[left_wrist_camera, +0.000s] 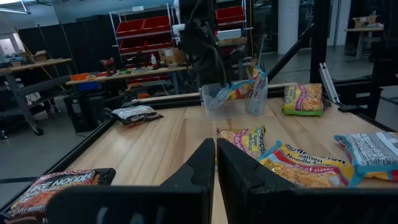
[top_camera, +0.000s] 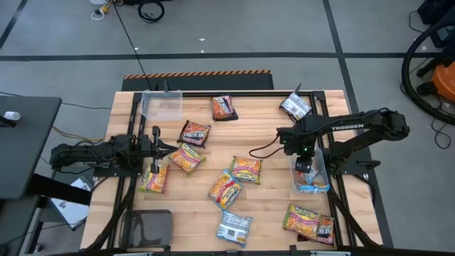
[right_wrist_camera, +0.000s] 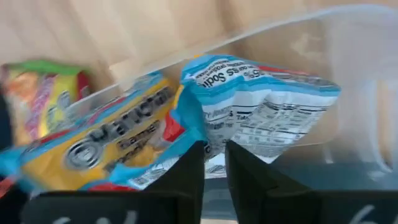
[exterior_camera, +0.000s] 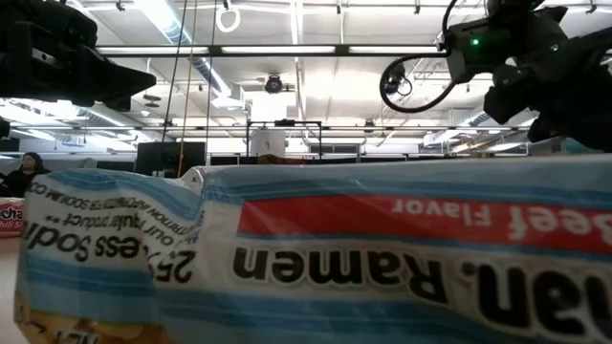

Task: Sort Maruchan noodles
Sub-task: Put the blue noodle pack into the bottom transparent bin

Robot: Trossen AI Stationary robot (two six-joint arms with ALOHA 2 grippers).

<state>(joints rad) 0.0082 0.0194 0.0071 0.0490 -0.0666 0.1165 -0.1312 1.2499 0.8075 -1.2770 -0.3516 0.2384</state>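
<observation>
Closest to us in the low view, a light blue ramen packet [exterior_camera: 382, 258] fills roughly the lower half of the frame, upside-down "Ramen" and "Beef Flavor" print and all. From above that's probably the blue-silver packet [top_camera: 234, 227] at the near edge of the wooden table [top_camera: 270, 206].

Our right gripper [top_camera: 303, 166] hangs right over the clear bin [top_camera: 318, 171] on the right side. In its wrist view the fingers [right_wrist_camera: 186, 174] sit close together with only a narrow gap, nipping the bottom edge of a blue-and-white packet [right_wrist_camera: 261, 106] that hangs in the bin beside a yellow-and-blue packet [right_wrist_camera: 106, 143].

Our left gripper [top_camera: 170, 148] waits raised on the left side, jaws basically closed on nothing, pointing at the yellow packets [top_camera: 186, 158] in the middle.

More Maruchan noodles are scattered across the table: orange-yellow ones [top_camera: 246, 169] mid-table, one [top_camera: 154, 178] by the left arm, a pair [top_camera: 308, 220] at the near right. Farther back we've got two dark packets [top_camera: 195, 133] and [top_camera: 223, 108], a silver one [top_camera: 294, 107], and an empty-looking second bin [top_camera: 162, 104] at the far left.
</observation>
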